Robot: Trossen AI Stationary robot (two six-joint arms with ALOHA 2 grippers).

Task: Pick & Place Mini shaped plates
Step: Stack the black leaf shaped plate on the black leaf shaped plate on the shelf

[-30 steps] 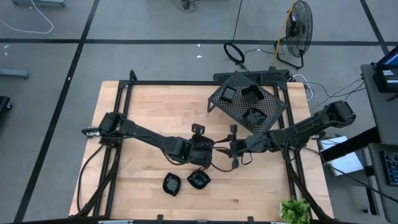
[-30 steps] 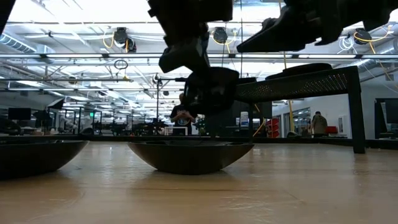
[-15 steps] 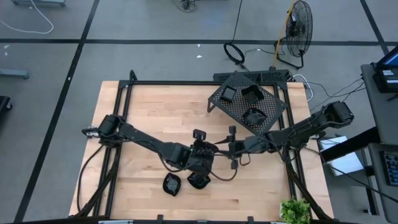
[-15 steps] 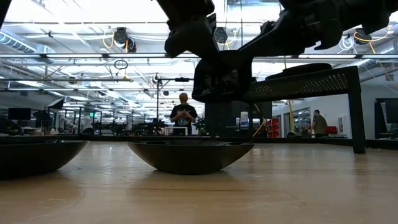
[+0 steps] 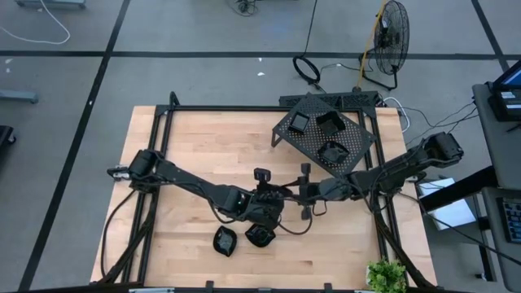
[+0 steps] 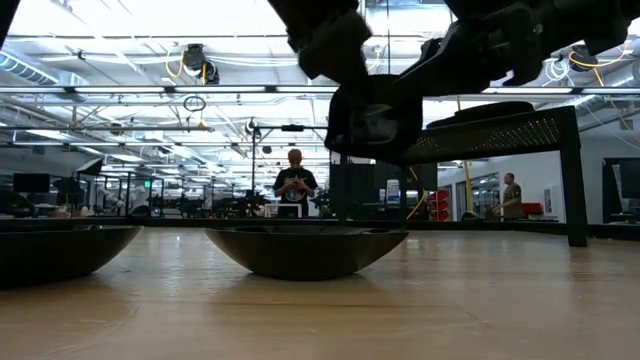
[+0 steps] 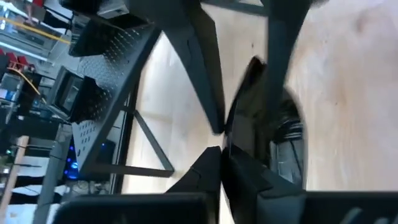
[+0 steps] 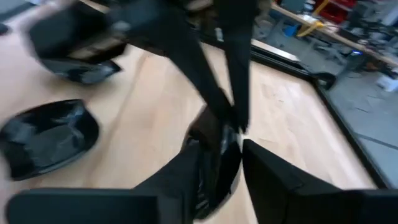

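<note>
One mini shaped plate [image 7: 264, 127], small and glossy black, hangs on edge above the table's middle between both grippers. My left gripper [image 5: 273, 205] reaches in from the left and is shut on it. My right gripper [image 8: 222, 147] comes level from the right, and its open fingers stand on either side of the same plate [image 8: 214, 163]. Two more mini plates [image 5: 224, 242] [image 5: 259, 237] rest on their undersides on the wood near the front. Three others lie on the black perforated rack [image 5: 352, 140] at the back right. My left gripper pinches the plate's rim [image 7: 239, 135] between its two fingers, slanting down from the table's left. The plate stands on edge, lifted clear of the table. My right gripper has one finger [image 8: 189, 163] close against the plate; whether it touches, I cannot tell.
The rack stands on legs [image 6: 572, 180] above the table's far right. The two resting plates [image 6: 305, 250] [image 6: 60, 252] sit just below and in front of the grippers. A green plant [image 5: 387, 275] is at the front right corner. People stand in the room beyond.
My left gripper has carried the plate toward the table's right and a little up, rolling its wrist, until the plate sits between the right gripper's fingers. The right arm has kept its place.
</note>
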